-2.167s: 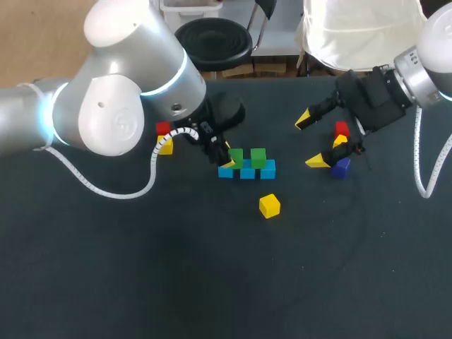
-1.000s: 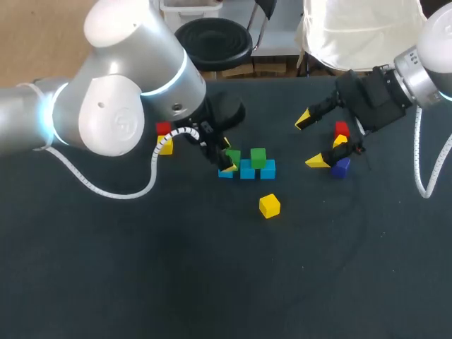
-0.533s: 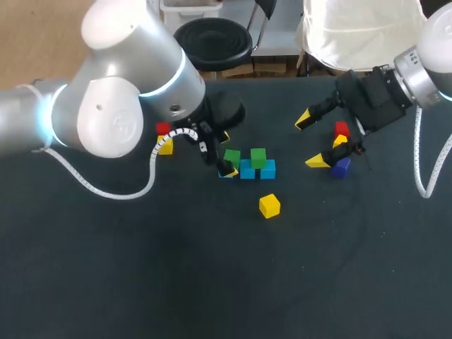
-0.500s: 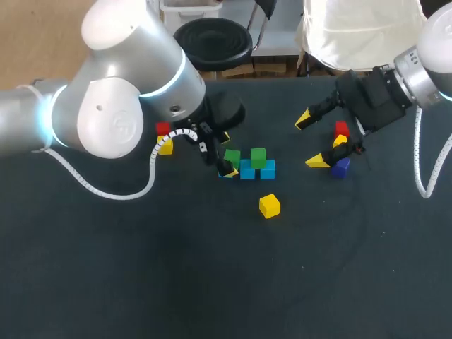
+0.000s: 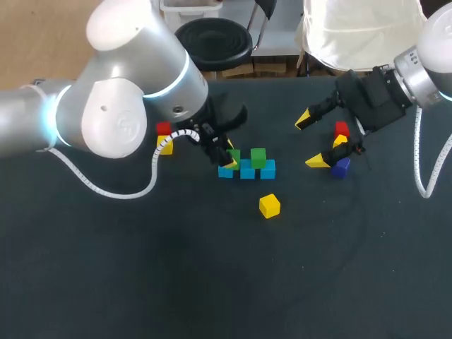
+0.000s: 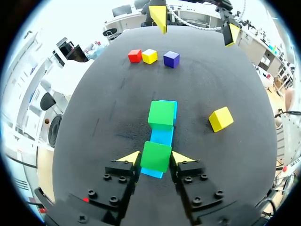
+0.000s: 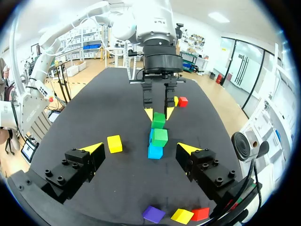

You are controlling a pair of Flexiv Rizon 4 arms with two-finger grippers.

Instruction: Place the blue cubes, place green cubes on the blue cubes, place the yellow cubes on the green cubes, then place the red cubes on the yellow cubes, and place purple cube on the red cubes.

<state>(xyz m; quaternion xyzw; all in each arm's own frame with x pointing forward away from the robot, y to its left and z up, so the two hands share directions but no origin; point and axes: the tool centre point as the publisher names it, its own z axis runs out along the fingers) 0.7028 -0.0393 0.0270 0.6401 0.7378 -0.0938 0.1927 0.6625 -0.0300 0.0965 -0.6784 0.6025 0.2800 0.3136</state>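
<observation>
Three blue cubes [image 5: 246,170] lie in a row mid-table. Two green cubes rest on them: one [image 5: 258,157] toward the right end, the other [image 6: 156,156] at the left end. My left gripper [image 6: 156,158] stands over that end, and both of its yellow fingertips [image 6: 130,157] are at the sides of this green cube. From the right wrist view, my left gripper [image 7: 159,111] hangs over the far green cube [image 7: 158,120]. My right gripper [image 5: 311,140] is open and empty, beside a red cube [image 5: 342,129], a yellow cube [image 5: 340,141] and a purple cube [image 5: 342,167].
A loose yellow cube [image 5: 269,205] lies in front of the blue row. A red cube [image 5: 163,128] and a yellow cube [image 5: 165,145] sit to the left, partly behind my left arm and its white cable [image 5: 152,166].
My left gripper opened slightly at the left green cube, and is now closing in on its sides. The right arm has not moved.
</observation>
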